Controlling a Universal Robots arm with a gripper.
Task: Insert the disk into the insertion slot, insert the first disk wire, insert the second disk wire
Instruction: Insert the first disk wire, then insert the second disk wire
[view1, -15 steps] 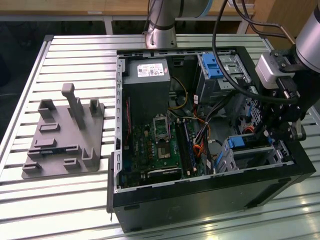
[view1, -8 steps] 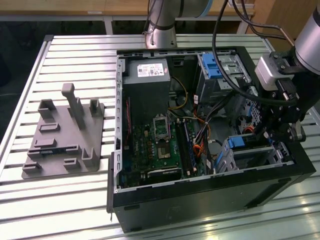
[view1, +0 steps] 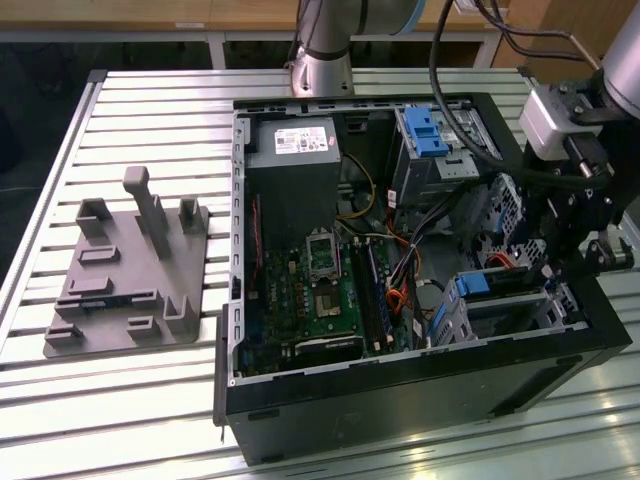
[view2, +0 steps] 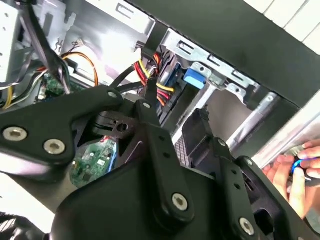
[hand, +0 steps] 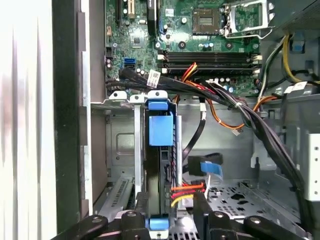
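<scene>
disk (hand: 160, 130) is standing on edge in the insertion slot (hand: 122, 145), inside the PC case (view1: 400, 400) by its wall on the exterior view's right. gripper (hand: 165, 222) hangs over that end of the case, fingers (hand: 202, 215) spread wide, straddling the disk's edge. red-yellow wire bundle (hand: 186, 191) sits just beside the disk

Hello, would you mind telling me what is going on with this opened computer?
The robot arm's pincer hangs over the open computer case, at the exterior view's right. The disk, in its blue frame, already sits edge-on in the insertion slot, with red and yellow wires at its end nearest the pincer. A person's hand is beside the case.
</scene>
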